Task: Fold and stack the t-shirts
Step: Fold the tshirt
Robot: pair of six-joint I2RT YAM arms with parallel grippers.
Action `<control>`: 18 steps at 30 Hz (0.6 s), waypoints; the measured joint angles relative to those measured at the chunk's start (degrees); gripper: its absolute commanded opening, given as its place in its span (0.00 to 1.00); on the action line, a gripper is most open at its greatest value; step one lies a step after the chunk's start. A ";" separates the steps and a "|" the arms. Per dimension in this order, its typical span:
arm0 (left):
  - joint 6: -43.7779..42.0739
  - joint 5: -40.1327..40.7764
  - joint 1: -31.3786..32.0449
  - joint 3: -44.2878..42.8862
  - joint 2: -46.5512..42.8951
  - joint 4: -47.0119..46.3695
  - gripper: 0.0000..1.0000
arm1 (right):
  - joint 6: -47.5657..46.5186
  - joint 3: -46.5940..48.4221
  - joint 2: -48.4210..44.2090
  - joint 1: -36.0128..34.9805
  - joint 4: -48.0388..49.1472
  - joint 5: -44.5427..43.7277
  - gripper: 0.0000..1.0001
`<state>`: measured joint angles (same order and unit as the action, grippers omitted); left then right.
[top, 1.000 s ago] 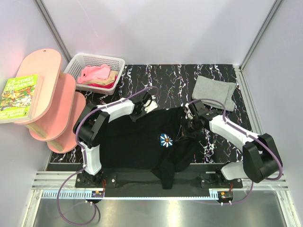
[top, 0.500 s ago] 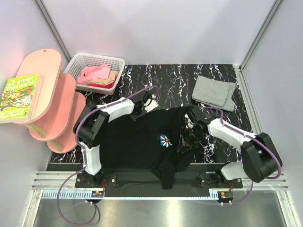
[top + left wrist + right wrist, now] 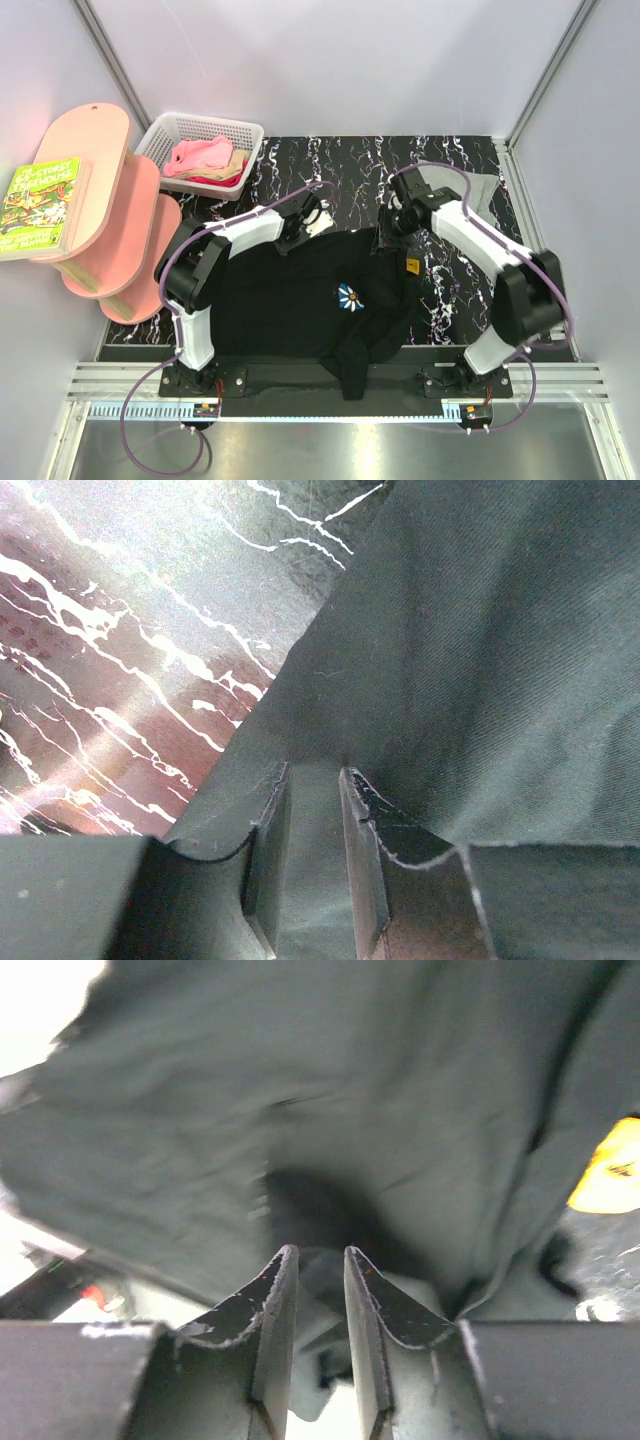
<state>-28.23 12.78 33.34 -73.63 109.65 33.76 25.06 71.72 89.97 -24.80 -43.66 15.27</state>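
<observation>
A: Black marble table (image 3: 350,165), black t-shirt (image 3: 290,300) spread flat in the middle. Grippers?
B: L gripper (image 3: 312,780) pinching shirt's far edge. R gripper (image 3: 320,1256) over the cloth, far-right side. Grey t-shirt (image 3: 482,188) at back-right corner.

The black t-shirt (image 3: 290,300) is looking like soft, matt cloth with a fine weave. The counter (image 3: 340,165) is shining smooth and glossy, like black stone with white streaks. The basket (image 3: 160,135) is looking like hard white plastic. The left fingers (image 3: 268,855) are looking dark, matt and scuffed.
</observation>
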 measured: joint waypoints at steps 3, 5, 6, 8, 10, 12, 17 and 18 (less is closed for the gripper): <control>0.00 0.00 0.00 0.00 0.00 0.00 0.31 | -0.87 -1.81 6.56 1.25 1.03 -1.36 0.31; 0.00 0.00 0.00 0.00 0.00 0.00 0.31 | -1.14 -3.56 9.07 1.29 0.96 -1.77 0.29; 0.00 0.02 0.00 0.00 0.00 0.00 0.31 | -1.25 -4.15 9.70 1.29 0.87 -1.77 0.29; 0.00 0.02 0.00 0.00 0.00 0.00 0.31 | -1.29 -4.55 10.08 1.29 0.81 -1.73 0.29; 0.00 0.02 0.00 0.00 0.00 0.00 0.31 | -1.29 -4.55 9.90 1.29 1.22 -1.38 0.28; 0.00 0.02 0.00 0.00 0.00 -0.02 0.31 | -1.25 -4.76 9.49 1.29 1.70 -0.83 0.29; 0.00 0.09 0.00 0.00 0.00 0.00 0.31 | -0.35 -8.76 5.03 1.27 2.56 2.16 0.28; 0.00 0.09 0.00 0.00 0.00 0.00 0.31 | 0.04 -9.84 3.80 1.27 2.58 2.82 0.29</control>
<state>-28.23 12.86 33.34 -73.63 109.65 33.76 25.10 61.89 93.78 -23.53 -41.08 18.09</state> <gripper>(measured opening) 0.307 0.283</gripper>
